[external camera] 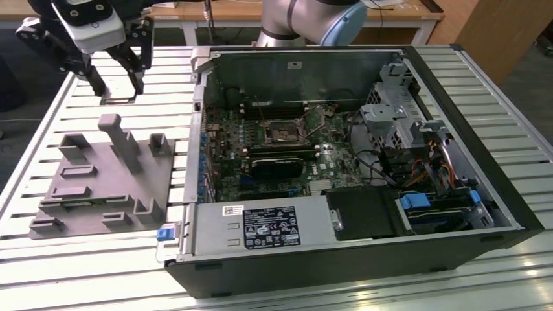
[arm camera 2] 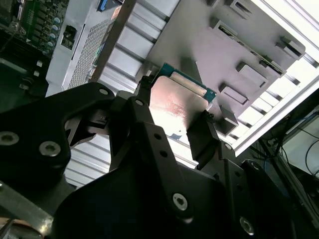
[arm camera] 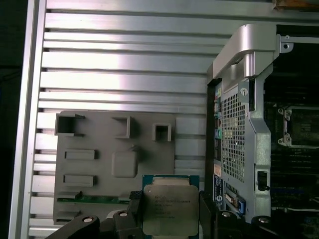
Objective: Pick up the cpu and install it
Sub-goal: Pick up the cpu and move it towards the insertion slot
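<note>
A slatted metal table [external camera: 493, 78] carries an open computer case [external camera: 346, 272] lying on its side across the middle and the exterior view's right; a grey tray [external camera: 87, 188] with upright pegs and shallow pockets lies beside the case, along the table's edge on the exterior view's left; the gripper [external camera: 116, 87] hangs toward the table's far corner on the exterior view's left, beyond the tray, its white body uppermost and its two black fingers [external camera: 136, 74] pointing down; the arm's silver trunk [external camera: 302, 19] rises at the table's far edge behind the case; the jaws are clenched on the cpu [arm camera: 169, 204], one finger against each of two opposite sides; in both wrist views the cpu sits flat between the fingertips, its silver plate facing the cameras and a thin green border showing round it; in the first wrist view the cpu is seen over the edge of the tray, with the case wall just beside it; inside the case, the square socket [external camera: 281, 131] with its metal frame lies on the green motherboard [external camera: 259, 175], well apart from the gripper.
</note>
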Motion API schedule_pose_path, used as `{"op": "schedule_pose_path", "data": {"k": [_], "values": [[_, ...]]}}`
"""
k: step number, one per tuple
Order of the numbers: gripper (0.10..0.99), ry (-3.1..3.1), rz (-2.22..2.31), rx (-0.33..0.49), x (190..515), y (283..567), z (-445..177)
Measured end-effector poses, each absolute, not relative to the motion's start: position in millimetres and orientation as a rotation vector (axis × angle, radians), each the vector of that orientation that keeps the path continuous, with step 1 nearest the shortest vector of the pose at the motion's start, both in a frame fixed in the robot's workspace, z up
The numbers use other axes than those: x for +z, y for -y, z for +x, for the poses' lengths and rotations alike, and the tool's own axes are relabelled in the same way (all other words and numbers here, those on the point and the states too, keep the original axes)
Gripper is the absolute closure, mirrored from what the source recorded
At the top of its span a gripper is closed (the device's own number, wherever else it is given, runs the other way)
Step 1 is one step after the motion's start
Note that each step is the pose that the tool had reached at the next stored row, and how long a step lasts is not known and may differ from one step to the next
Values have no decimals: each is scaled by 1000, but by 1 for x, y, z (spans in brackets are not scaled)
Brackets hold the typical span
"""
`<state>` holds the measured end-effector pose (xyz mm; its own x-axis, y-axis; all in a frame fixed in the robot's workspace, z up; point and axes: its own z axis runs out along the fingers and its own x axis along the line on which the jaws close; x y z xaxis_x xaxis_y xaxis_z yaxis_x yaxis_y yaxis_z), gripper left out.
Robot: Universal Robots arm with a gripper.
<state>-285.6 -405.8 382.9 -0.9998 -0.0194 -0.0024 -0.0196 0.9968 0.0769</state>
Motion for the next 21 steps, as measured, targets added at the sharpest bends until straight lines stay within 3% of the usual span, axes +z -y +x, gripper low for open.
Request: {"op": "schedule_pose_path", "data": {"k": [21], "values": [[545,-3137,-31,121,383,406,-257]]}}
